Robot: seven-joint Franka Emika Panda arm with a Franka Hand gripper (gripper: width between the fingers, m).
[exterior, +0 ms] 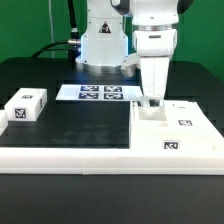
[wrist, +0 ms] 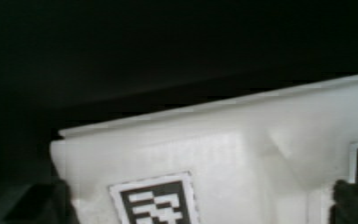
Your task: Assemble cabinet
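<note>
The cabinet [exterior: 178, 126] is a large white boxy body with black-and-white tags, lying on the dark table at the exterior view's right. My gripper [exterior: 152, 101] points straight down at its far left corner. In the wrist view the cabinet [wrist: 229, 150] fills the space between my two dark fingertips [wrist: 44, 203], which stand far apart, the left one beyond its edge, the right one over the body. A tag [wrist: 158, 203] on its face lies between them. The jaws are wide open at the body's corner. I cannot tell whether the pads touch it.
A small white tagged block [exterior: 27, 105] lies at the exterior view's left. The marker board [exterior: 100, 92] lies at the back, before the robot's base. A long low white rail [exterior: 70, 158] runs along the front of the table, against the cabinet's near side.
</note>
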